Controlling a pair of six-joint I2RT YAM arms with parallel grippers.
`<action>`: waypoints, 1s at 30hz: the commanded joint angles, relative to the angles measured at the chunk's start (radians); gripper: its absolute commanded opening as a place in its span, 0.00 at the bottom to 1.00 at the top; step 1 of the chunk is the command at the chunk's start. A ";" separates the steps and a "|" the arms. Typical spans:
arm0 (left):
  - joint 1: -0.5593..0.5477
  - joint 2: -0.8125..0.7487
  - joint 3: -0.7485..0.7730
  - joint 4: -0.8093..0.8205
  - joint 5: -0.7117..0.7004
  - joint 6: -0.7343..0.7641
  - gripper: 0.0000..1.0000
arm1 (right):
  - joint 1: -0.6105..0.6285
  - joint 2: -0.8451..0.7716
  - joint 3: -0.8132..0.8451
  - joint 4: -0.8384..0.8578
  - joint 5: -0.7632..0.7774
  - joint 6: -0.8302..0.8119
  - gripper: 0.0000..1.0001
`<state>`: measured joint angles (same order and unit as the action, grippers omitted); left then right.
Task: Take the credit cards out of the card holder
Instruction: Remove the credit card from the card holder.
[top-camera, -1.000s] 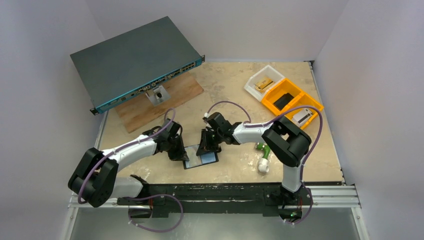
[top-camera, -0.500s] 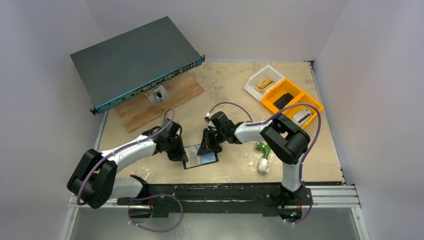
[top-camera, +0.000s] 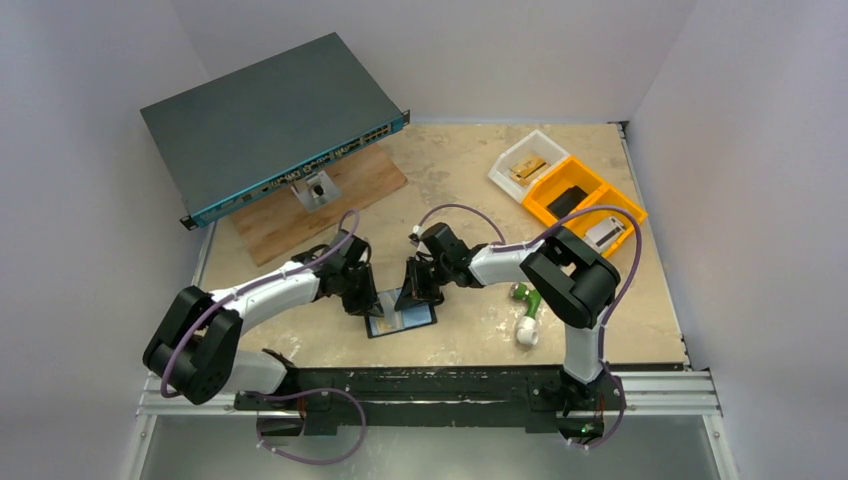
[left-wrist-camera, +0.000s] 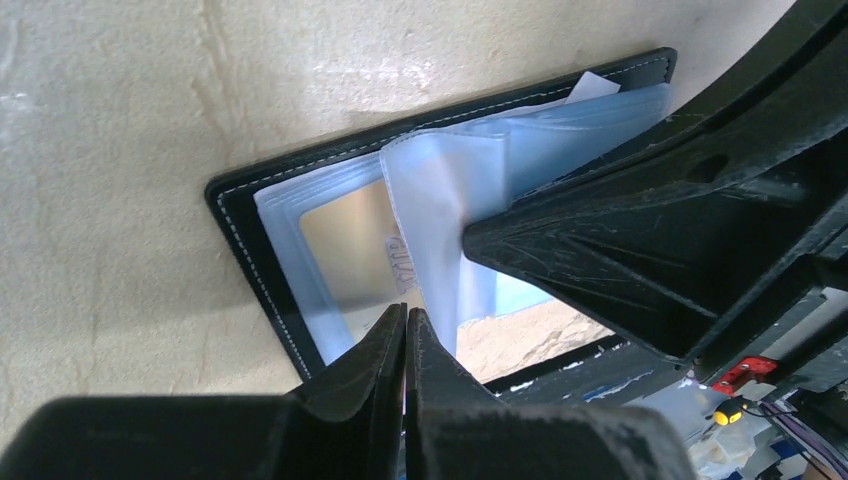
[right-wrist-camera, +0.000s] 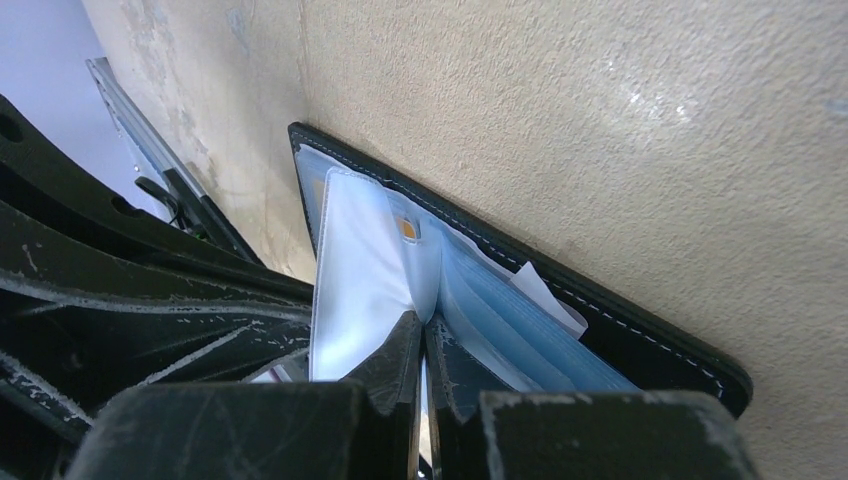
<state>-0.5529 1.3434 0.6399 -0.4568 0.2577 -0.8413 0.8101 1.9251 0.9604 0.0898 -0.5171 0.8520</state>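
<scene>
The card holder (top-camera: 418, 319) lies open on the table, a black stitched wallet (left-wrist-camera: 248, 238) with a stack of clear blue sleeves inside. A pale credit card (left-wrist-camera: 345, 245) sits in the bottom sleeve; its gold chip shows in the right wrist view (right-wrist-camera: 407, 228). My right gripper (top-camera: 414, 294) is shut on a raised sleeve page (right-wrist-camera: 355, 275) and holds it up from the stack (right-wrist-camera: 520, 330). My left gripper (top-camera: 366, 303) is shut, its tips (left-wrist-camera: 405, 318) down at the near edge of the card's sleeve. Whether it pinches anything is hidden.
A big dark grey network switch (top-camera: 270, 120) rests on a wooden board (top-camera: 300, 215) at the back left. An orange tray (top-camera: 585, 205) and a white tray (top-camera: 525, 165) stand at the back right. A green-and-white object (top-camera: 525, 318) lies right of the wallet.
My left gripper has moved a little right, over the wallet's left half. The right gripper still holds the sleeve in about the same place.
</scene>
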 joint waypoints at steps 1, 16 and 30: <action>-0.015 0.017 0.046 0.024 0.020 0.027 0.02 | -0.006 0.066 -0.015 -0.047 0.155 -0.052 0.00; -0.016 0.020 -0.002 0.068 0.018 -0.007 0.04 | -0.006 -0.075 0.050 -0.136 0.166 -0.060 0.20; -0.016 0.030 0.023 0.142 0.060 -0.004 0.06 | -0.006 -0.202 0.108 -0.225 0.206 -0.057 0.58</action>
<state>-0.5636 1.3716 0.6399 -0.3637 0.2916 -0.8459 0.8089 1.7828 1.0267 -0.0944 -0.3523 0.8097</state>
